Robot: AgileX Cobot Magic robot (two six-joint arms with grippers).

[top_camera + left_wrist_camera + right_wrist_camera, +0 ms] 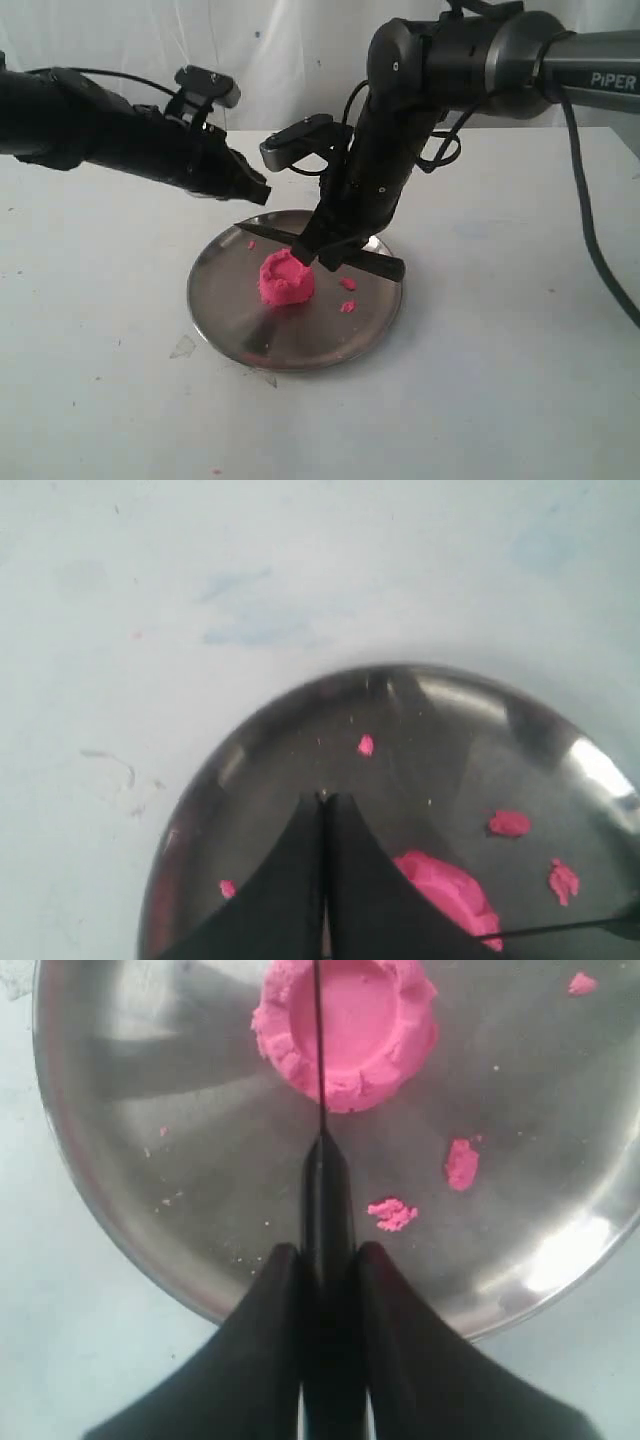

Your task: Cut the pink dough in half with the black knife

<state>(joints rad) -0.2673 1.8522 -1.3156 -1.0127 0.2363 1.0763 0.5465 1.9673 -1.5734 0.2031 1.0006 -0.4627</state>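
pink dough uncut | right end effector clamps black knife, blade over centre | left end effector closed, empty | risk: lump may skid, unequal halves

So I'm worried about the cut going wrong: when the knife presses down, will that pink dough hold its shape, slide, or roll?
The pink dough probably squashes rather than resists: its top is dented and its rim ragged. It likely sheds bits, since crumbs lie on the metal plate. It sits squat and flat-bottomed, so rolling seems unlikely, though it might slide on the shiny plate under the knife.
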